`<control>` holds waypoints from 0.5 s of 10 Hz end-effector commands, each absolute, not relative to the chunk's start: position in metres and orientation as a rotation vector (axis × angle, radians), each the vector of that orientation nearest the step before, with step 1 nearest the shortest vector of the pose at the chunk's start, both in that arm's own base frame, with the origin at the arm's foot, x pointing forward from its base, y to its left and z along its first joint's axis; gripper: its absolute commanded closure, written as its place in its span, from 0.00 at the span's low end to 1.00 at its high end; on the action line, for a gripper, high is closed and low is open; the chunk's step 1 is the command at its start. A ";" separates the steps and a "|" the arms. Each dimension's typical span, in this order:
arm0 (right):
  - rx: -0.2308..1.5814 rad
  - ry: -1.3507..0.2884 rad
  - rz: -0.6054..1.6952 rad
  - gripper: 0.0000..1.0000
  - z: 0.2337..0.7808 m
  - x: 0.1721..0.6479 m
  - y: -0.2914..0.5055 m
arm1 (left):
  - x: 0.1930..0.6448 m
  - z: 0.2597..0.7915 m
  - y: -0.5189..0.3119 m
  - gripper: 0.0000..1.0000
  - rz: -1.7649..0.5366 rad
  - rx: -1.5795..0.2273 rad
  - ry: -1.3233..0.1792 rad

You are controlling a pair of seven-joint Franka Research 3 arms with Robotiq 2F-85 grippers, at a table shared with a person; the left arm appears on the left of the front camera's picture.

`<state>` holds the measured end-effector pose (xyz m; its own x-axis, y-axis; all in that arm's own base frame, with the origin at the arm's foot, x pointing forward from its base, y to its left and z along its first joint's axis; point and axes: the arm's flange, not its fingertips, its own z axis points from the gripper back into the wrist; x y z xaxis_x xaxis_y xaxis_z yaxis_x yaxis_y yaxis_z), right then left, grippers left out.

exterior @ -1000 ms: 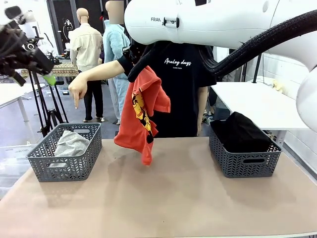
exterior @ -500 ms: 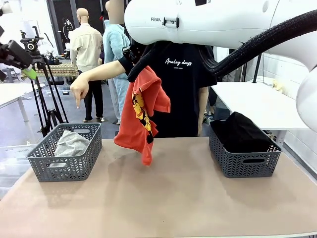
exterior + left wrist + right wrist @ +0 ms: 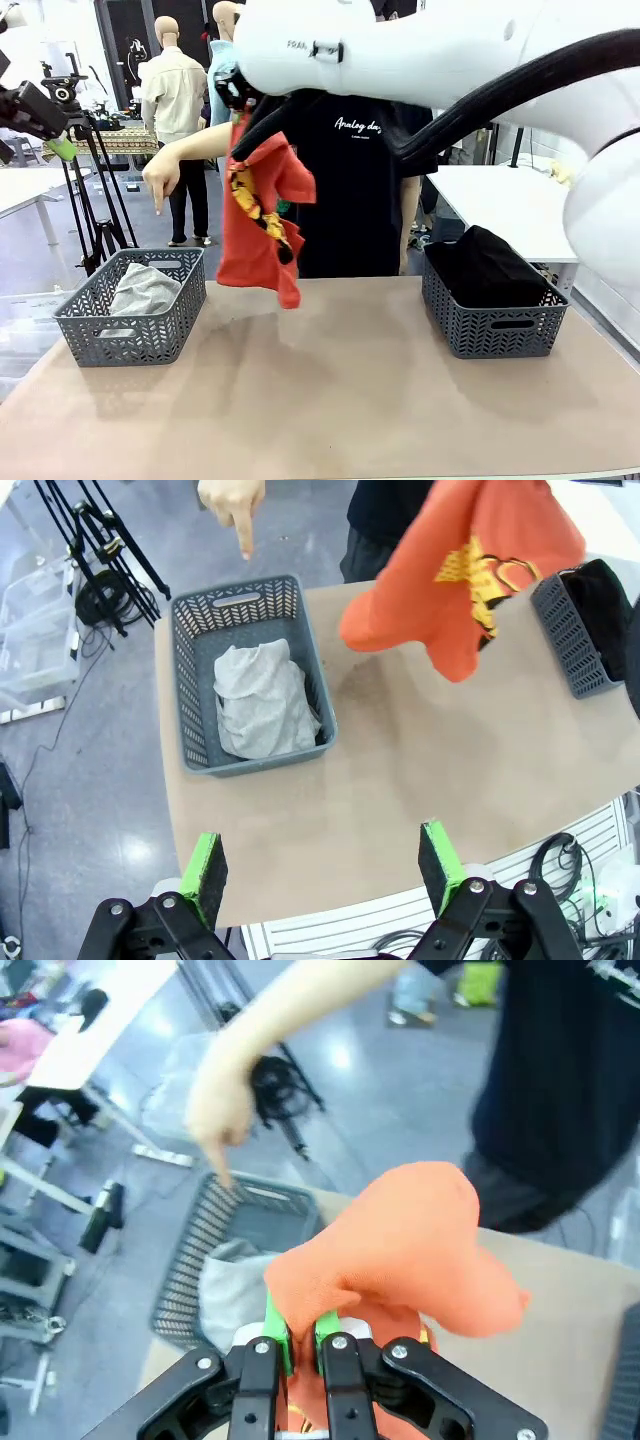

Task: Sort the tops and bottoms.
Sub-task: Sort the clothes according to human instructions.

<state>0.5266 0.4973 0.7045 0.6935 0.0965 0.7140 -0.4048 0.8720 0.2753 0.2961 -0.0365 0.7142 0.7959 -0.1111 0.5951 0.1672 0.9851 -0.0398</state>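
My right gripper (image 3: 236, 102) is shut on the collar end of the orange-red top (image 3: 258, 215), which hangs above the table's middle left. In the right wrist view, the gripper (image 3: 298, 1328) pinches a fold of that top (image 3: 400, 1250). The light grey top (image 3: 145, 290) lies in the left basket (image 3: 100, 340). Black bottoms (image 3: 485, 265) fill the right basket (image 3: 495, 335). My left gripper (image 3: 322, 865) hangs open and empty high over the table's near left edge, looking down on the left basket (image 3: 195, 690), the grey top (image 3: 262, 700) and the orange-red top (image 3: 470, 570).
The person stands at the far side in a black T-shirt. One hand (image 3: 158, 182) points a finger down over the left basket, also seen as the hand (image 3: 220, 1120) in the right wrist view. A white side table (image 3: 510, 205) stands behind the right basket.
My right arm has swung the orange-red top to the left, nearer the left basket. The left gripper drew back toward the picture's left edge. The pointing hand holds still.
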 end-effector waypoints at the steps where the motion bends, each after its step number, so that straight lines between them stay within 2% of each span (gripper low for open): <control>1: 0.595 -0.744 0.343 1.00 0.706 0.550 0.536 | 0.296 0.714 -0.036 0.00 -0.155 -0.098 -0.631; 3: 0.695 -0.744 0.290 1.00 0.704 0.554 0.545 | 0.296 0.714 -0.036 0.00 -0.155 -0.098 -0.631; 4: 0.579 -0.754 0.314 1.00 0.685 0.534 0.529 | 0.296 0.714 -0.036 0.00 -0.155 -0.098 -0.631; 5: 0.579 -0.754 0.314 1.00 0.685 0.534 0.529 | 0.296 0.714 -0.036 0.00 -0.155 -0.098 -0.631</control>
